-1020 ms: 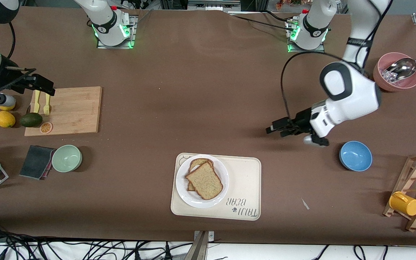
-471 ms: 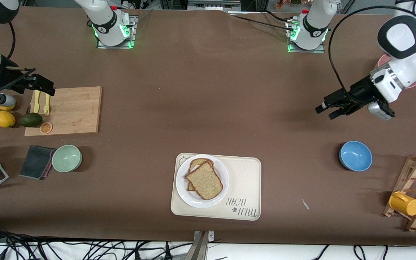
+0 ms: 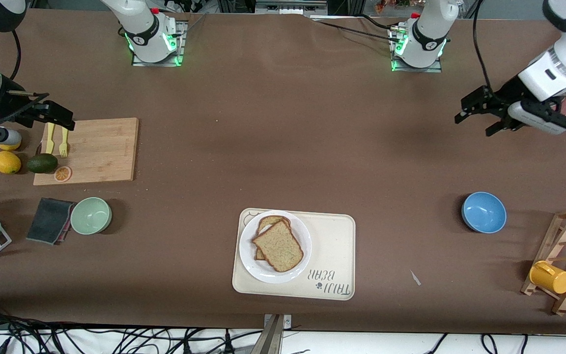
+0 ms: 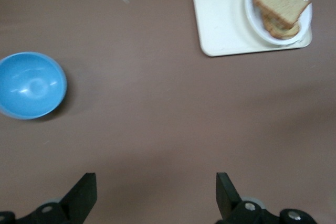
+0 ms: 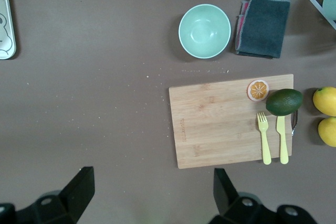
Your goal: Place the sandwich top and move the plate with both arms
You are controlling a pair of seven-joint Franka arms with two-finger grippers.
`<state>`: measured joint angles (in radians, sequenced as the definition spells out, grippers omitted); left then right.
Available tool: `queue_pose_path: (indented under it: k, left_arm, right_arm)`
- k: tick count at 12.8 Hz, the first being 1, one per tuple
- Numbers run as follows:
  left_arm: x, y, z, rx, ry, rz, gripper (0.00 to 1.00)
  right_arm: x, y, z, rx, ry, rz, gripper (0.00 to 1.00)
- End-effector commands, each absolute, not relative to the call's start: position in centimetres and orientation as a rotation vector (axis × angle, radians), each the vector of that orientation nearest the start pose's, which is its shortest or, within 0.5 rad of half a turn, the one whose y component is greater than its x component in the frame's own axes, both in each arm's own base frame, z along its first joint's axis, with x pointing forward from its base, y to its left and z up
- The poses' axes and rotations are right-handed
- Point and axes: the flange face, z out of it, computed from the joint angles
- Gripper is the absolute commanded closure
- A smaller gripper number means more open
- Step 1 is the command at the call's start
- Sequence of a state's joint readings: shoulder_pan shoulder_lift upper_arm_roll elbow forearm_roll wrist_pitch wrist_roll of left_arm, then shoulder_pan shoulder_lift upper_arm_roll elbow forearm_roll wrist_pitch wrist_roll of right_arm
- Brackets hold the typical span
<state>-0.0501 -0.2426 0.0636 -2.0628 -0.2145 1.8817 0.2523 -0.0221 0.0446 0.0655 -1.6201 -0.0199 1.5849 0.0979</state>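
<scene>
1. the plate (image 3: 274, 246) sits on the cream tray (image 3: 334, 246), at the tray's end toward the right arm, nearer to the front camera than almost everything else on the table. the left wrist view shows the same arrangement.
2. the sandwich top (image 3: 278, 246) lies on a lower slice on the plate, slightly rotated against it, so an edge of the lower slice shows. judged from this, the placing step is complete.
3. the plate appears to rest at its delivered position on the tray; whether a further move is required cannot be told.
4. the blue bowl (image 3: 483, 212) stands toward the left arm's end of the table, well apart from the tray, and plays no part in the task.
5. the left gripper (image 3: 477, 119) is up over bare table at the left arm's end, jaws spread wide and empty, well apart from the plate.
6. the right gripper (image 3: 57, 114) waits over the edge of the cutting board (image 3: 97, 149) at the right arm's end, jaws wide and empty.
7. judgement: no hold remains on any task item; the task looks finished or nearly so.
</scene>
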Motion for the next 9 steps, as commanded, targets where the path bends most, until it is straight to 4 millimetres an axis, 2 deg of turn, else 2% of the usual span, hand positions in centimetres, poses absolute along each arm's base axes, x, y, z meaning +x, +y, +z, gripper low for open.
queue_pose_path:
  k: [1, 4, 6, 8, 9]
  left_arm:
    - [49.3, -1.1, 59.5, -3.182, 0.241, -0.037, 0.0]
    - [49.3, -1.0, 60.5, -3.137, 0.197, 0.058, 0.0]
    - [50.6, -1.2, 60.4, -3.134, 0.194, 0.142, 0.0]
    - [52.1, -2.8, 61.2, -3.127, 0.144, 0.171, 0.0]
    - [52.6, -2.8, 61.2, -3.124, 0.103, 0.189, 0.0]
  right_arm:
    - [56.6, 2.1, 58.1, -3.146, 0.072, 0.113, 0.0]
    - [56.6, 2.1, 58.1, -3.145, 0.077, 0.113, 0.0]
    - [56.6, 2.2, 58.2, -3.142, 0.077, 0.108, 0.0]
    - [56.7, 2.2, 58.2, -3.142, 0.077, 0.101, 0.0]
    - [56.7, 2.2, 58.2, -3.142, 0.077, 0.101, 0.0]
